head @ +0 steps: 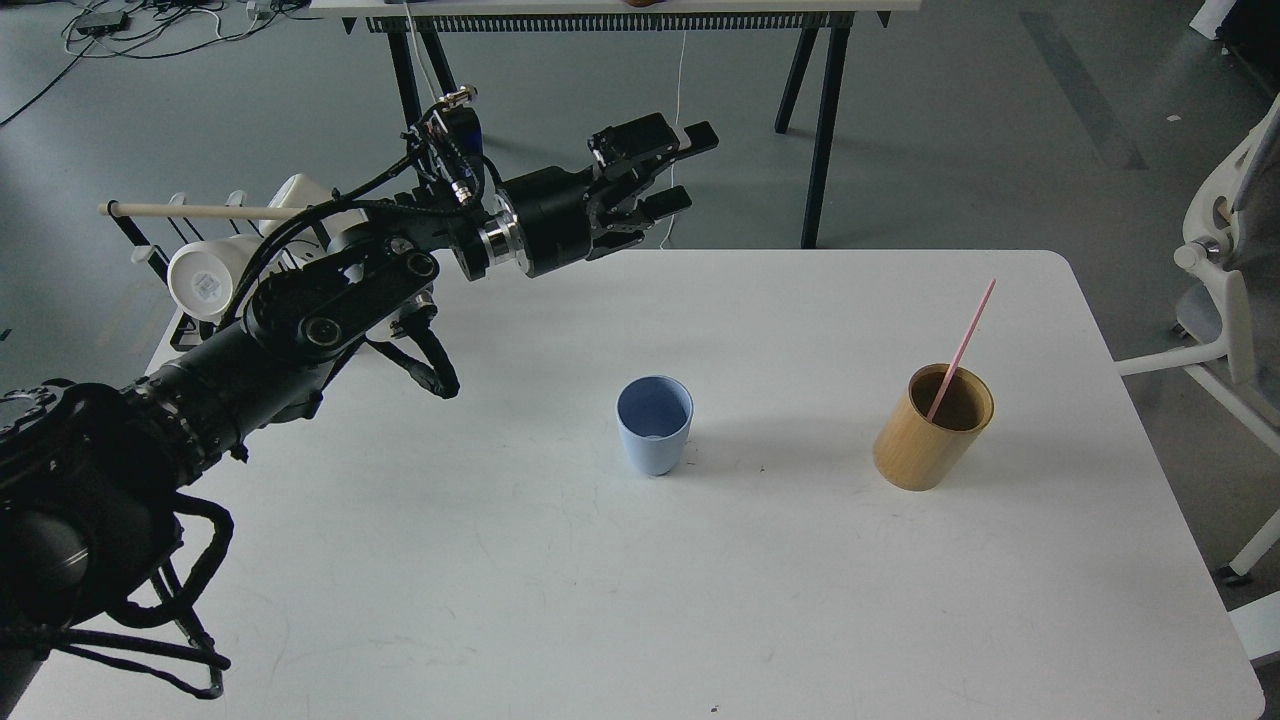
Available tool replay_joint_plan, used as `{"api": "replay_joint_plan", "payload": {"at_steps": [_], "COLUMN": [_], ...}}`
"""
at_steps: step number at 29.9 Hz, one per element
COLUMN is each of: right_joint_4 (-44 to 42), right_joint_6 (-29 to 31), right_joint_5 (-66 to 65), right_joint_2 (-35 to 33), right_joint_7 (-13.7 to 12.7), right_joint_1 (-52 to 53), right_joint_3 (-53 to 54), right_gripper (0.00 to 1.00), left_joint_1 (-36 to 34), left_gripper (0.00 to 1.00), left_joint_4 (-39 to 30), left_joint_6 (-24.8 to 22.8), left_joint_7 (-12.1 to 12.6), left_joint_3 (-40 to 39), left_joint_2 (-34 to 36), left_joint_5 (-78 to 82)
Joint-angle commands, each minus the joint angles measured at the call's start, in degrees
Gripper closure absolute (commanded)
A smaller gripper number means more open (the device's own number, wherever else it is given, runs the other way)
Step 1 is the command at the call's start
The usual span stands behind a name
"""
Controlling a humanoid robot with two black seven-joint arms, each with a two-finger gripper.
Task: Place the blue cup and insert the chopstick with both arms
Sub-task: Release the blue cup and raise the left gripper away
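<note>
Above the table's (520, 560) far-left edge: left gripper (672, 172), fingers spread w/ a clear gap, holding nothing and touching nothing. Left arm (300, 320) enters from lower left, runs up and to the right, elbow bent near the rack (150, 245); wrist approx. level, fingers pointing right toward the far side. Cables loop along the forearm. Right arm not in view.

Blue cup (654, 424): upright, mouth up, near table centre, standing alone, well apart from the gripper; pale blue outside, darker blue inside, nothing in it.

Chopstick (962, 348): thin pink stick, leaning up and to the right, lower end inside the bamboo cup (930, 428), upper part sticking out well above the rim. Bamboo cup stands upright, right of the blue cup, apart from it.

Rack at far left carries a white mug (205, 280) and a pale wooden rod (200, 211), partly hidden behind the arm.
</note>
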Motion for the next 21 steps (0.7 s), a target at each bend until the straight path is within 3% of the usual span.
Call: {"api": "replay_joint_plan", "payload": {"at_steps": [1, 9, 21], "right_joint_4": [0.0, -3.0, -5.6], "right_joint_6": [-3.8, -14.5, -14.9], "right_joint_5": [-10.3, -17.0, -19.9], "right_joint_2": [0.2, 7.8, 17.1], "right_joint_7": [0.0, 0.0, 0.0], "right_joint_1": [-0.4, -0.8, -0.9], "right_joint_3": [-5.1, -19.8, -22.5], "right_gripper": [0.05, 0.05, 0.05], "left_joint_1": [4.3, 8.8, 10.6], "left_gripper": [0.08, 0.08, 0.07], "left_joint_4": [-4.7, -7.4, -7.4], "left_joint_6": [0.0, 0.0, 0.0], "left_joint_7": [0.0, 0.0, 0.0], "left_joint_3": [-5.2, -12.6, -12.6], "left_joint_2": [2.8, 2.8, 2.4], "left_joint_5": [-5.6, -6.3, -6.2]}}
